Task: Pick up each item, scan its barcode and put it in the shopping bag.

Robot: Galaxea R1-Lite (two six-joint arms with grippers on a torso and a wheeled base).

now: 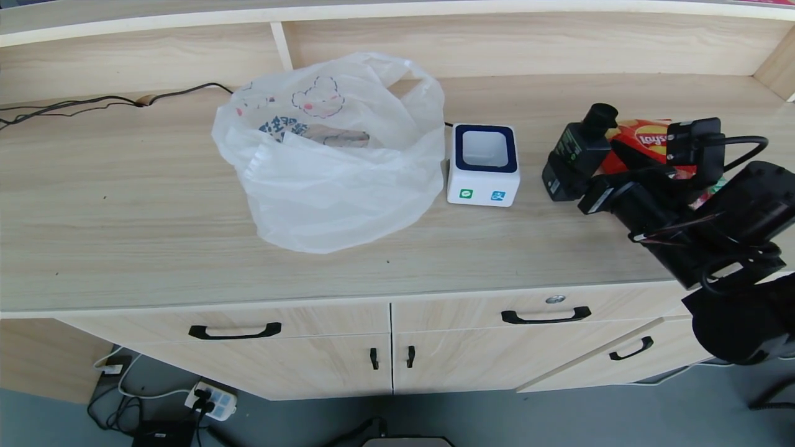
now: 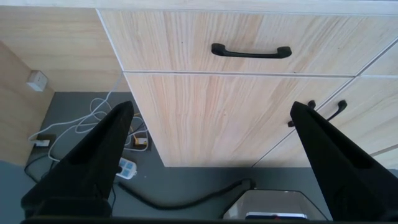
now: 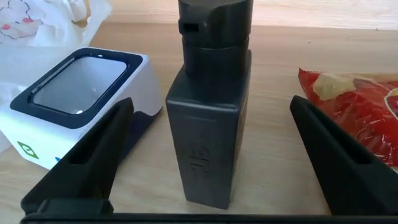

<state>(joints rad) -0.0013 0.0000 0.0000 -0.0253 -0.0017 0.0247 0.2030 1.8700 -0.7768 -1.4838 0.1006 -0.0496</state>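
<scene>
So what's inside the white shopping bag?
Through the thin plastic of the shopping bag, one brownish item shows near the top. I can't tell what it is, and the crumpled folds hide anything lying lower down.

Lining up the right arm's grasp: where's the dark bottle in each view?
Head view: dark bottle stands on the counter, right side, between the white scanner and the chip bag.
Right wrist view: dark bottle upright at centre, between the open jaws.
Left wrist view: faces the drawer handle below the counter.
Shared landmark: the white scanner, beside the dark bottle.
</scene>
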